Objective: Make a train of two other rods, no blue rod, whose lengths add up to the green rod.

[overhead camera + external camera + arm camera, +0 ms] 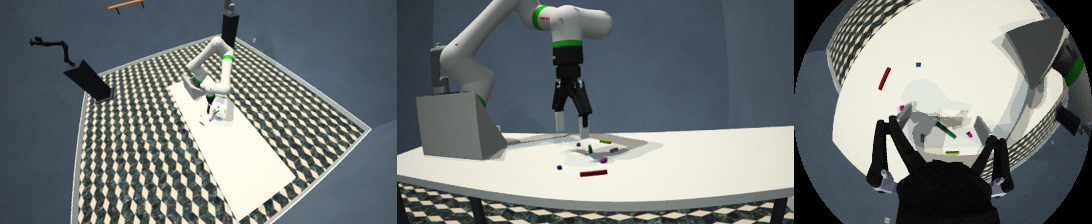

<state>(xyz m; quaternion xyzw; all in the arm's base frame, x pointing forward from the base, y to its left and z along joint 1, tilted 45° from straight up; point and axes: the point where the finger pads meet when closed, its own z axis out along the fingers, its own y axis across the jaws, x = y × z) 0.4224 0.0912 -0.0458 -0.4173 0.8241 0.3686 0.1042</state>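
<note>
My gripper (572,129) is open and empty. It hangs just above the table at the back of the rod cluster, and it also shows in the wrist view (941,183). The green rod (590,148) lies just in front of the fingers and shows in the wrist view too (944,128). A lime rod (605,141) lies behind it to the right. A grey rod (613,149) lies right of the green one. One magenta rod (578,144) lies near the right fingertip, and another (603,160) lies nearer the front. A red rod (593,173) lies alone at the front, with a small blue rod (559,167) to its left.
The arm's grey base block (455,124) stands at the table's left end. The long white table (231,144) stretches away to the right of the rods. All the rods lie flat and apart from one another.
</note>
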